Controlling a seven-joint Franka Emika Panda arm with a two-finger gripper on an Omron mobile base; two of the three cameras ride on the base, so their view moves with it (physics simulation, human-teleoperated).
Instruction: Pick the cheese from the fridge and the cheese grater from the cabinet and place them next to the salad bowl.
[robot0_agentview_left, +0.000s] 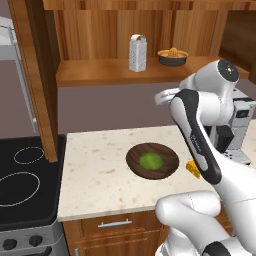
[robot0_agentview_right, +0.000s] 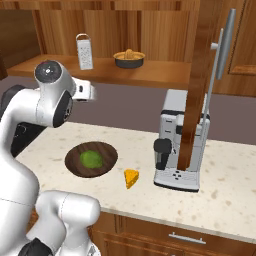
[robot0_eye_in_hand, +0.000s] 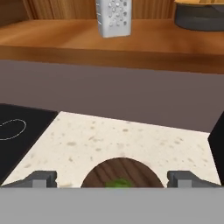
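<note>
Black stovetop (robot0_agentview_left: 22, 180) at far left. Upright silver perforated box grater (robot0_agentview_left: 137, 53) on reddish-brown wooden cabinet shelf (robot0_agentview_left: 100, 70). Claw (robot0_eye_in_hand: 112, 179) spread wide, empty, above dark wooden salad bowl (robot0_agentview_left: 152, 160) on speckled desk (robot0_agentview_left: 95, 175). Orange-yellow cheese wedge (robot0_agentview_right: 131, 177) just right of bowl.

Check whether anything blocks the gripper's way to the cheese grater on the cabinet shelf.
Nothing visible does. The open gripper hangs above the salad bowl, facing the cheese grater, which stands upright on the open shelf. The smaller dark bowl sits to the grater's right, apart from it.
</note>
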